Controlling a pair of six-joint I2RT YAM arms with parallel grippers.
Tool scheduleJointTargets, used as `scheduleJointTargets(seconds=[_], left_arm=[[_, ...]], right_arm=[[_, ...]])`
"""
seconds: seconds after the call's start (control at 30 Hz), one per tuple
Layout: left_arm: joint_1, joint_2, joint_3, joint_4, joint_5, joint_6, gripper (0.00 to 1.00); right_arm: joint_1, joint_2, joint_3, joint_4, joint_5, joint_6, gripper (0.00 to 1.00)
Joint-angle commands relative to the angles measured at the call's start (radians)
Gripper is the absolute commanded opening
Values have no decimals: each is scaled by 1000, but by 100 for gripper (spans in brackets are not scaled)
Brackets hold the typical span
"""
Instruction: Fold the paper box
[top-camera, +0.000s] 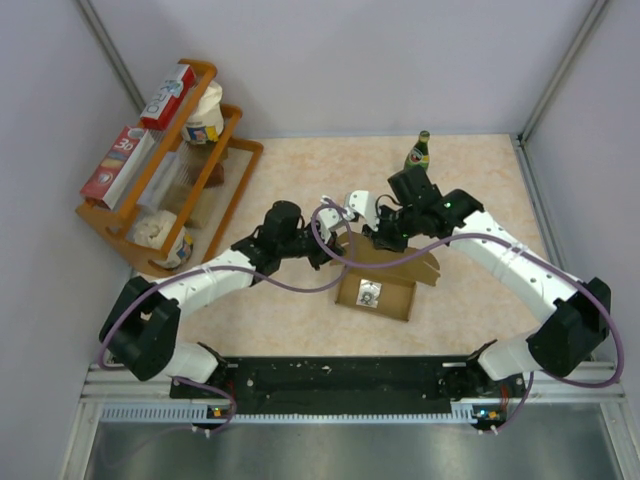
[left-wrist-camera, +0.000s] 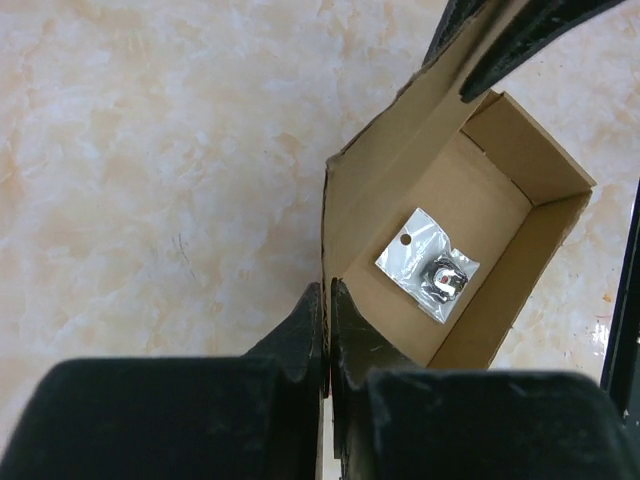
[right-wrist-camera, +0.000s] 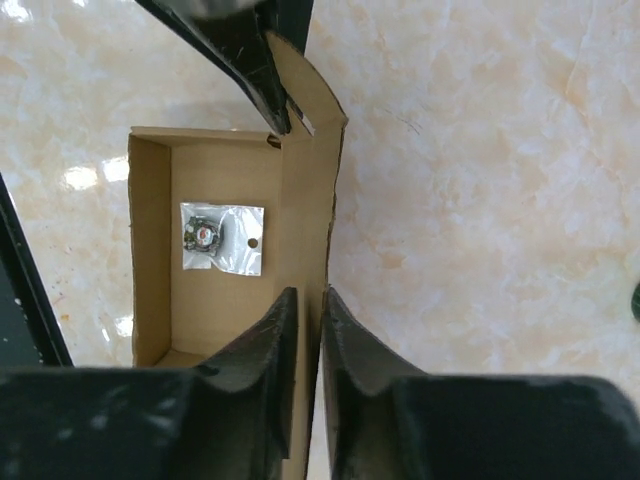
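Left fingers (left-wrist-camera: 326, 300): clamped shut on box (left-wrist-camera: 480, 190) far wall. Box mid-surface (left-wrist-camera: 150, 150), open, bag (left-wrist-camera: 428, 262) inside. Right fingers (right-wrist-camera: 310, 300): slightly open around same wall. Step, likely: raising wall. Next probably calls for folding it over evenly and tucking tabs.

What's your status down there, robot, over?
Left gripper shut on the paper box wall. Right gripper slightly open around same wall, far end. Box top open, small bag inside. Green bottle behind, clear of it.
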Motion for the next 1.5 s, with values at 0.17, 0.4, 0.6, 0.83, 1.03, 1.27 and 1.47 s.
scheduleJointTargets(seconds=[0.17,0.4,0.6,0.83,1.03,1.27,1.47], left_arm=[[-6,13,46,-23,-51,-31,0],[-5,-21,23,-20,-166,-44,0],[-5,-29,33,-37,-244,-38,0],[0,-21,48,-58,-270,-38,0],[0,-1,51,-58,-257,-42,0],[1,8,59,-57,-243,-44,0],[1,10,62,-67,-241,-38,0]], right_arm=[[-9,-28,69,44,-20,39,57],[-116,-186,-40,285,-40,449,76],[-137,-332,-151,270,265,803,92],[-156,-577,-410,271,504,914,99],[-159,-688,-569,281,552,964,80],[-161,-587,-597,373,446,941,67],[-165,-493,-594,431,379,904,63]])
